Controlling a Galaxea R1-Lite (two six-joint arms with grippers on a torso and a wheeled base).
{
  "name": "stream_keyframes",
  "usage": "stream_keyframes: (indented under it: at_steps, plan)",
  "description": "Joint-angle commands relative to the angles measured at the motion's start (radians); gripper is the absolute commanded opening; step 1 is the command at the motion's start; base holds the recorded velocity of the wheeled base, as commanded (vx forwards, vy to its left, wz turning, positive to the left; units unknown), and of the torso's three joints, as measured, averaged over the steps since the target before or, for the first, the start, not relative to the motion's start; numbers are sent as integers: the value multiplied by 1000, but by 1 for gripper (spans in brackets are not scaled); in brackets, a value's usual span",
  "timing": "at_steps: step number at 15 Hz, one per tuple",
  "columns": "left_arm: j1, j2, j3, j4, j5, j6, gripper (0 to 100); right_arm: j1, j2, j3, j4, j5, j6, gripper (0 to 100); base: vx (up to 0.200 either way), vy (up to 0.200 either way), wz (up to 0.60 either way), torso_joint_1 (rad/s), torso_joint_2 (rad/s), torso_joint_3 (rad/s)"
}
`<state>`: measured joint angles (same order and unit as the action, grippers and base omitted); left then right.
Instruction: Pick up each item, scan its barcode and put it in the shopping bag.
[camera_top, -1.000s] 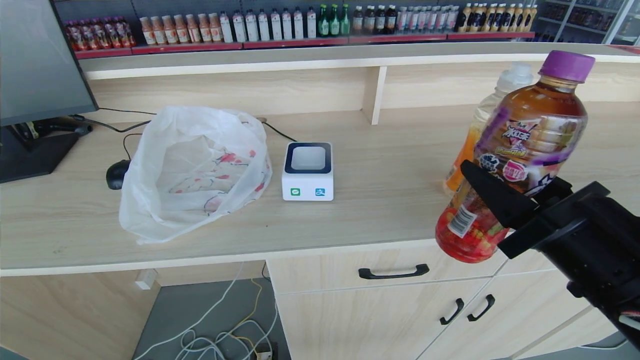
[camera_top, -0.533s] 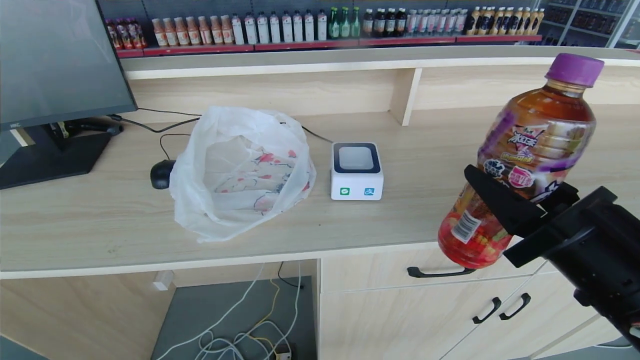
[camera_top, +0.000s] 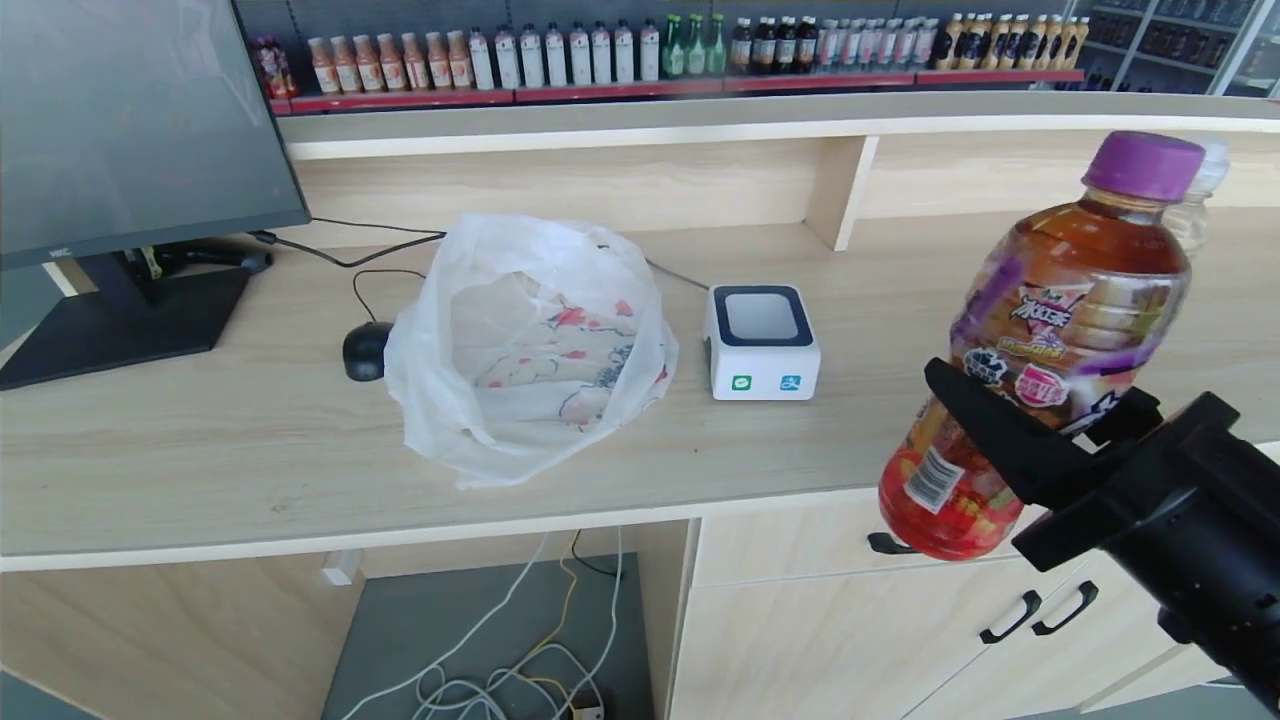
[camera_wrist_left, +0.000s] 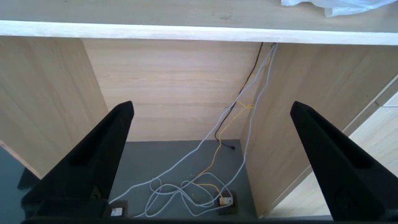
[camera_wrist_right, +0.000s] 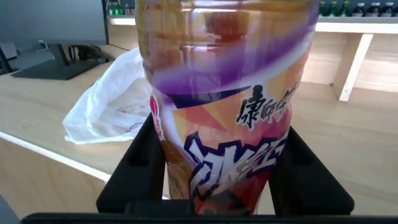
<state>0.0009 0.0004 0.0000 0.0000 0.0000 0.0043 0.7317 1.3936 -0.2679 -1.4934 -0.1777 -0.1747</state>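
Here, the right end effector (camera_top: 1040, 405) clamps the bottle (camera_top: 1080, 280) while the left end effector (camera_wrist_left: 211, 115) gapes.

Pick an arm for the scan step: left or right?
Right. The right gripper is shut on the bottle, with the barcode showing near its base, and the scanner sits on the counter ahead. The left gripper hangs open and empty higher than the counter top.

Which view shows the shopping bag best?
Head view: the whole shopping bag stands open on the counter. Right wrist view shows part of it beside the bottle; left wrist view, a corner.
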Motion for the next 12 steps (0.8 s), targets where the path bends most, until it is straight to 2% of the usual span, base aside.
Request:
stream_keyframes:
  at_steps: [1, 4, 5, 12]
  plan:
    - [-1, 0, 0, 0, 0, 0, 100, 9, 4, 38, 2, 32, -48, 0, 0, 0, 0, 0, 0, 0]
    - [1, 0, 0, 0, 2, 0, 100, 9, 51, -30, 2, 32, -114, 0, 0, 0, 0, 0, 0, 0]
    - [-1, 0, 0, 2, 0, 0, 100, 9, 88, -114, 2, 32, -282, 0, 0, 0, 0, 0, 0, 0]
    - [1, 0, 0, 0, 0, 0, 100, -5, 366, -507, -4, 61, -602, 0, 0, 0, 0, 0, 0, 0]
